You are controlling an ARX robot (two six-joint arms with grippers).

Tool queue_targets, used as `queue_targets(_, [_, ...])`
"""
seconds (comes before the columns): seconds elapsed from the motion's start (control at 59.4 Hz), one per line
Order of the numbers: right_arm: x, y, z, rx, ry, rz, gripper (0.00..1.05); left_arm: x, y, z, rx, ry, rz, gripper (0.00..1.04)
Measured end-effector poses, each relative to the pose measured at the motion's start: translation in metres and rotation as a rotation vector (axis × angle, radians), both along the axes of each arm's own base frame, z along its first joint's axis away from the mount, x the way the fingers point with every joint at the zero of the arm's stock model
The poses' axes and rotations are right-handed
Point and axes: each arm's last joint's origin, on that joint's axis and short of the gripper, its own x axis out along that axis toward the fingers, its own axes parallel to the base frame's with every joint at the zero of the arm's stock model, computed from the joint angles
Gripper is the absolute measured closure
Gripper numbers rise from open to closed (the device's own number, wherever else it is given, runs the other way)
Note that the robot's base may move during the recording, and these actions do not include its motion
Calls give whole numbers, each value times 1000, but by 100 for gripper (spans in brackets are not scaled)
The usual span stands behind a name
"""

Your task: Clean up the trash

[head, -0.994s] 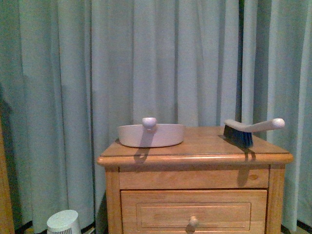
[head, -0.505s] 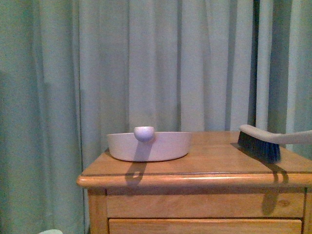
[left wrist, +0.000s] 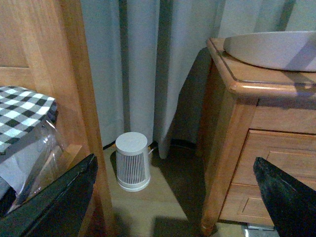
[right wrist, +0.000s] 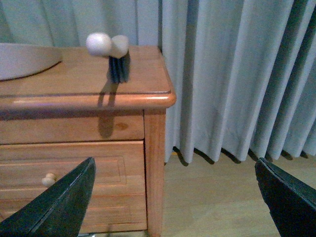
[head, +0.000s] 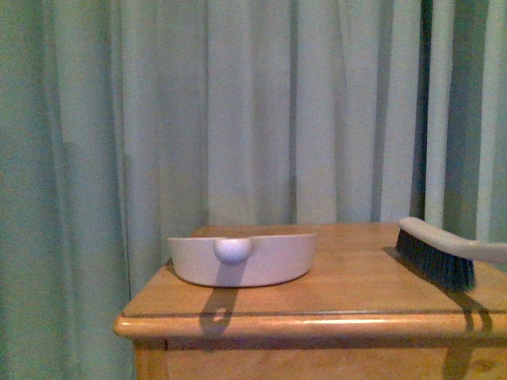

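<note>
The robot is hunting for the trash, but no paper wad is showing in any view. It may be hiding inside the dustpan. The left gripper is gaping wide, holding nothing, and so is the right gripper. Next it is needing to find the wad. Only the left wrist view is showing the small white can on the floor.

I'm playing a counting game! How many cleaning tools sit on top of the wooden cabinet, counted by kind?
Dustpan: 1
Brush: 1
Total: 2, both on top of the wooden cabinet.
</note>
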Motion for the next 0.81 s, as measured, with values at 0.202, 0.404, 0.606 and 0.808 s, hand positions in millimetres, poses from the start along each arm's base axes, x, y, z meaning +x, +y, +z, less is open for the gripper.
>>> queue_targets(0.202, [0,0,0,0,0,0,7,0,0,0,0,0,0,8])
queue_targets(0.404, [0,0,0,0,0,-1,7,1,-1,-1,-32,103,-126,8])
queue_targets(0.606, [0,0,0,0,0,0,7,38,-10,48,7,195,-230,8])
queue_targets(0.808, [0,0,0,0,0,0,7,114,-58,106,140,343,-323,8])
